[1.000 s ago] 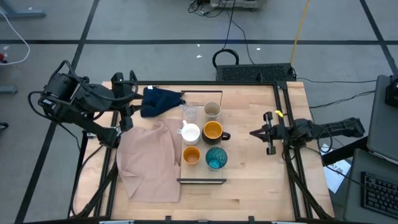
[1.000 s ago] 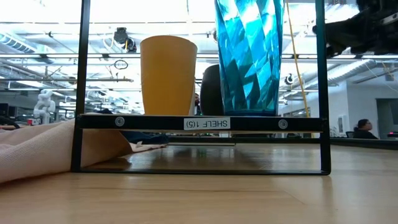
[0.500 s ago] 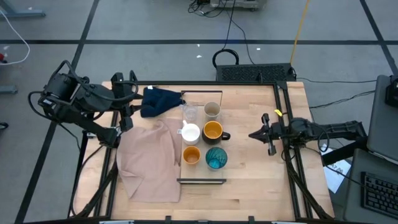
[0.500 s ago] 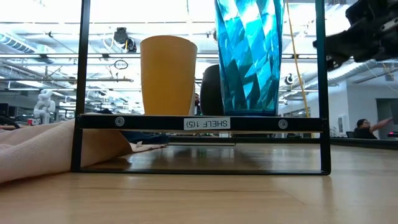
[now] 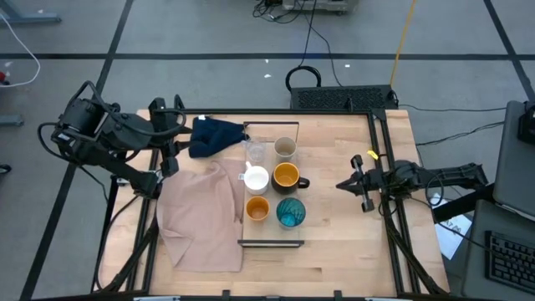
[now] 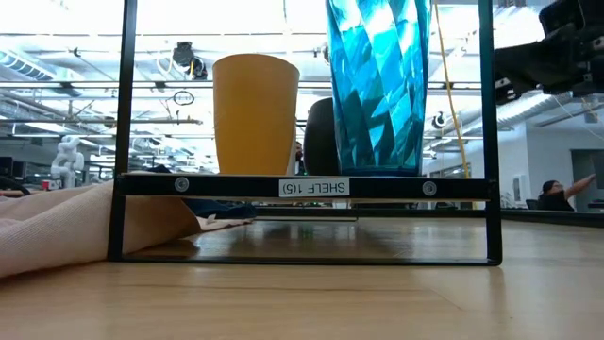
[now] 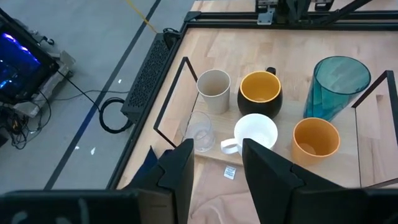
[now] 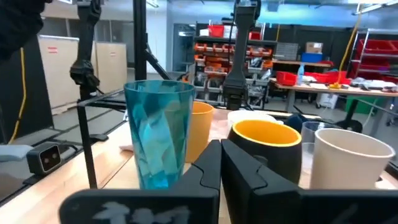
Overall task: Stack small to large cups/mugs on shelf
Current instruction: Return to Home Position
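The right gripper [image 5: 341,184] has moved a little. Six cups stand in pairs on the shelf [image 5: 272,232], with the teal tumbler [image 5: 291,212] at its near end. The right gripper is right of the shelf, fingers pinched together. The left gripper [image 7: 216,146] waits off its far left corner, fingers apart.

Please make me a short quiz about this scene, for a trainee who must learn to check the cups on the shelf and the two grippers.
1. Choose one: which vessel stands next to the teal tumbler on the shelf?
A) clear glass
B) small orange cup
C) beige cup
2. True or false: the right gripper holds a cup.
3. How many vessels stand on the shelf?
Key:
1. B.
2. False: it is shut on nothing, and the left gripper is open and empty.
3. Six.
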Motion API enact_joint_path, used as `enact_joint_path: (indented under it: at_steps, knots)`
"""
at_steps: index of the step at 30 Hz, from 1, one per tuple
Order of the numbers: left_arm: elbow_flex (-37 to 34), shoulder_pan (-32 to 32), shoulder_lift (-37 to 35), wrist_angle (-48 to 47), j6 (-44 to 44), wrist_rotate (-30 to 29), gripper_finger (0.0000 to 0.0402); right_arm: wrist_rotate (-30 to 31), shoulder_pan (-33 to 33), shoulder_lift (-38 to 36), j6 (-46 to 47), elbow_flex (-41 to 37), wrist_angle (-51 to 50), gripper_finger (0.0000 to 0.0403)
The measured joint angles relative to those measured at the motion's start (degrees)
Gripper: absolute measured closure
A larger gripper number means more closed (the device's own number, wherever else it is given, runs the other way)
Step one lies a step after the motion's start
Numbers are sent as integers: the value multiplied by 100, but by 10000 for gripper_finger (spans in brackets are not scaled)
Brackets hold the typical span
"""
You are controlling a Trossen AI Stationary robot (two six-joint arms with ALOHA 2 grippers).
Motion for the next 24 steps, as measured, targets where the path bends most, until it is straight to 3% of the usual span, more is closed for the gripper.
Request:
enact_joint_path:
  at_steps: [10,18,24]
  knots:
    - [-1,-2,2,-61,-63,29,263,74,-2,-104,24,-322,614,403]
    - [-2,-4,2,-63,-66,31,263,202,-2,-73,338,-330,139,403]
    - [-2,-4,2,-63,-59,29,263,868,-2,-75,450,-338,-369,403]
